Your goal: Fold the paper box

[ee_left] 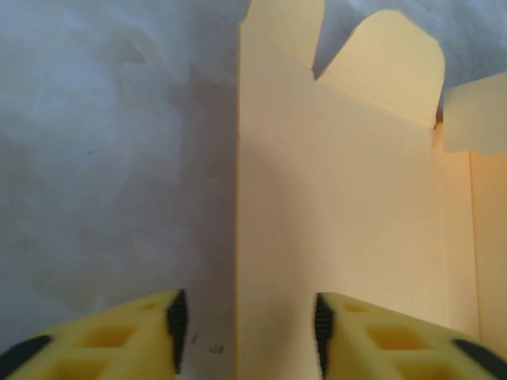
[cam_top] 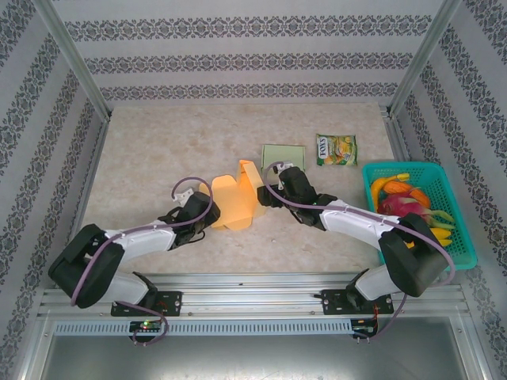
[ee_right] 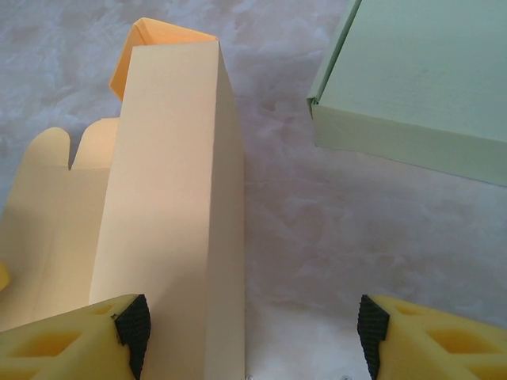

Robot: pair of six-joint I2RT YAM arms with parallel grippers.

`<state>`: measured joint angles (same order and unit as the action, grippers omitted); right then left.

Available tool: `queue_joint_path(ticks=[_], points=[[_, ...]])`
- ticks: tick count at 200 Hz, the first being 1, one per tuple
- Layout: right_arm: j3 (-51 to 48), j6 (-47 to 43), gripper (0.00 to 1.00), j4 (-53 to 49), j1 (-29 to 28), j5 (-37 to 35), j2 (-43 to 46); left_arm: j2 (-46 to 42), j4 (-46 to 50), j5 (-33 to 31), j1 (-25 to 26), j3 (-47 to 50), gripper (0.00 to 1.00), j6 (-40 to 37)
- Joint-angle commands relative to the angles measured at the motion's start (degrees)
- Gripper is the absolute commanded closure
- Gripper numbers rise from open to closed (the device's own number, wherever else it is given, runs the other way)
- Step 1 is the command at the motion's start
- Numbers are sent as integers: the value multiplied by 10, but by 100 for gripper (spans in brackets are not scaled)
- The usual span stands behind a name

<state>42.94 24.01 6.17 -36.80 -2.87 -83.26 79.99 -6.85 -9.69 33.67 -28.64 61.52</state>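
Two open tools at the paper box [cam_top: 234, 204]: left tool [ee_left: 247, 321] straddles its edge; right tool [ee_right: 249, 321] beside its upright wall.

Pale orange paper box [cam_top: 234, 204], partly folded with rounded flaps raised, lies between left gripper [cam_top: 207, 215] and right gripper [cam_top: 266, 195].

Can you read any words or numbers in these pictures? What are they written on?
Snack packet: there is a word in pale letters near its top, but it is too small and blurred to read.
Orange paper box: plain, no writing.
Green box: plain, no writing.
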Motion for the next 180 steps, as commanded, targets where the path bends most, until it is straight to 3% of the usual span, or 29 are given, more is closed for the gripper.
queue_joint_path(ticks=[1, 20, 75, 111, 155, 180], points=[[-20, 5, 29, -30, 11, 9, -1, 29, -56, -13, 2, -15, 66, -20], [-23, 6, 29, -29, 15, 13, 3, 30, -52, -11, 2, -28, 100, -56], [-15, -22, 25, -71, 56, 25, 73, -33, 258, -70, 27, -205, 100, -288], [18, -54, 22, -125, 91, 63, 120, -27, 395, -182, 96, -309, 100, -441], [78, -105, 23, -187, 132, 148, 130, 46, 439, -335, 198, -391, 100, -657], [81, -112, 26, -187, 152, 195, 115, 81, 415, -305, 217, -402, 100, -735]])
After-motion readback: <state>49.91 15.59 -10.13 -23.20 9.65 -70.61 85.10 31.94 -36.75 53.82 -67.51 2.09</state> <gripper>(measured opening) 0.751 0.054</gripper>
